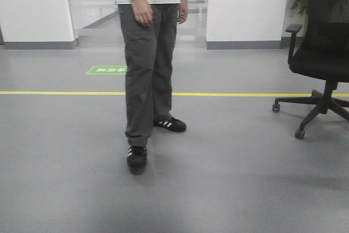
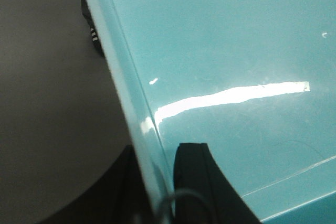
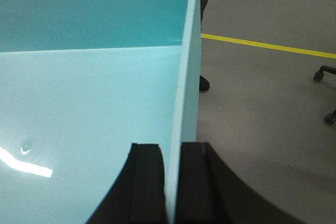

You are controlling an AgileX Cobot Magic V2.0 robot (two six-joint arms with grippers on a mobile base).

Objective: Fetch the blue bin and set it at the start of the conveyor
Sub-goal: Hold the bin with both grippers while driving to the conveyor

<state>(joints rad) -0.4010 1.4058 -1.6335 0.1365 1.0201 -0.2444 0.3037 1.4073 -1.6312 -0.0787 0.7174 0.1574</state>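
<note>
step: bin [image 2: 236,40] carry, judged | left pincer [image 2: 156,153] clamped on bin wall, right pincer [image 3: 170,148] likewise | belt unseen, man [image 1: 150,53] at 12 o'clock | next: find belt, hold bin level, lower, release

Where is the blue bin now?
The blue bin is held over grey floor, left gripper clamping one wall and right gripper the opposite wall, each in its own wrist view.

Industrial/lab-type hall: smooth grey floor [image 1: 229,189], yellow line [image 1: 54,93], green floor marking [image 1: 107,70], white walls [image 1: 32,4], black office chair [image 1: 322,53], person [image 1: 150,53] standing by.
</note>
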